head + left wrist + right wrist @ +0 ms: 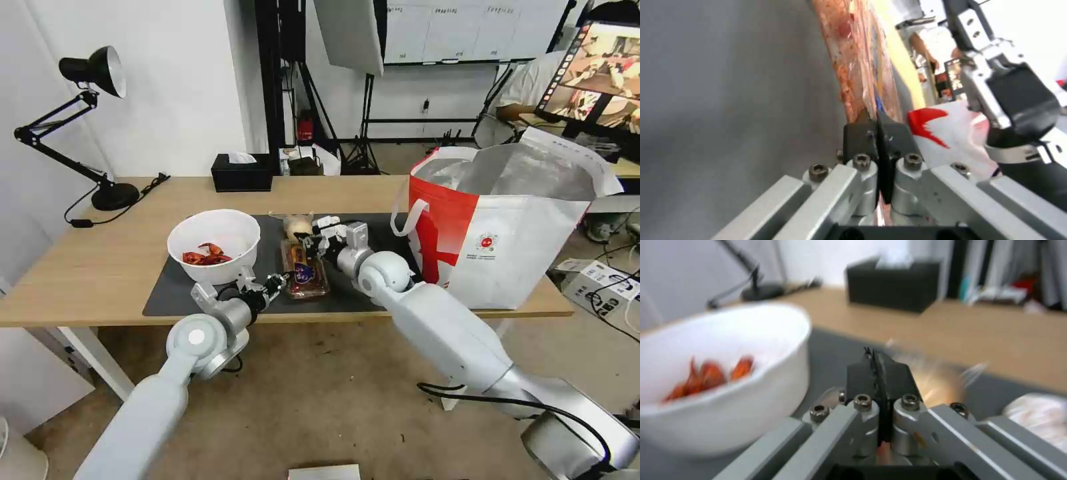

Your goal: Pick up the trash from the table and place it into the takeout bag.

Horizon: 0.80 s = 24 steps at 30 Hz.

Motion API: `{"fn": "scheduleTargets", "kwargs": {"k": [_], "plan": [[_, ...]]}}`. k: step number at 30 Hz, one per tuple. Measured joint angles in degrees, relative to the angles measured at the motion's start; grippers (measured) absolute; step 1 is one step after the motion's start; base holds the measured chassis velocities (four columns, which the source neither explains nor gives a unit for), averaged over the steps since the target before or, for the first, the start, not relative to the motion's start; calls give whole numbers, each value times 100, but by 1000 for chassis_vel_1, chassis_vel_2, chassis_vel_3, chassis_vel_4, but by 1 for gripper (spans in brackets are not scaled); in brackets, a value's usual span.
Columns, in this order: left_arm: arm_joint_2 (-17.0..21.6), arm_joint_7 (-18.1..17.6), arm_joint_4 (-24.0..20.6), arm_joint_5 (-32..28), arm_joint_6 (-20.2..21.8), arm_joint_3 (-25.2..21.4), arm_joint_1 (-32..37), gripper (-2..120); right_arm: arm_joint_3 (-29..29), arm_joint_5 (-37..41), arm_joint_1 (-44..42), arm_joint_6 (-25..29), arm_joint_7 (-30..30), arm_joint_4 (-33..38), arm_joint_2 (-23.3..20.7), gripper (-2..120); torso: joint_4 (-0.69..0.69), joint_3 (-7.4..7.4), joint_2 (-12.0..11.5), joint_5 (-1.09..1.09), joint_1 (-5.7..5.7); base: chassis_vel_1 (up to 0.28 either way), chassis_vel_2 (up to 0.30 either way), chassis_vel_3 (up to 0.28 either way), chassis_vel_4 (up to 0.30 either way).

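Clear two-part plastic tray with red scraps [305, 272]: glossy, crinkled, long axis running from near table edge toward far edge, lying on dark grey rectangular mat [167, 293]. Left gripper [280, 281] pinched tight on tray's near corner; right gripper [313, 241] shut and empty above its far end. White round plastic bowl with red crayfish shells [213, 244] just left of left gripper; red-and-white takeout bag [497, 227] right of right gripper
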Motion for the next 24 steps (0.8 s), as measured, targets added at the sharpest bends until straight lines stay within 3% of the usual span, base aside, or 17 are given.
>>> {"fn": "scheduleTargets", "kwargs": {"k": [5, 8, 15, 24], "plan": [[67, -14, -277, -5, -52, -158, 90, 0, 200, -89, -267, 319, 443, 502, -208, 5, 0, 0, 0, 1, 0, 0, 0, 0, 0], [151, -39, -517, -8, -96, -307, 149, 0, 486, -302, -695, 519, 731, 998, -432, 18, 0, 0, 0, 0, 0, 0, 0, 0, 0], [437, -39, -623, -90, -208, -568, -30, 0, 1116, -560, -1787, 633, 931, 1884, -825, 43, -1, 0, 1, 1, -1, 0, 0, 0, 0], [838, -36, -657, -210, -338, -707, -602, 0, 1464, -688, -2505, 634, 952, 2459, -1168, 72, 2, 0, 1, 1, -1, 0, 0, 0, 0]]}}
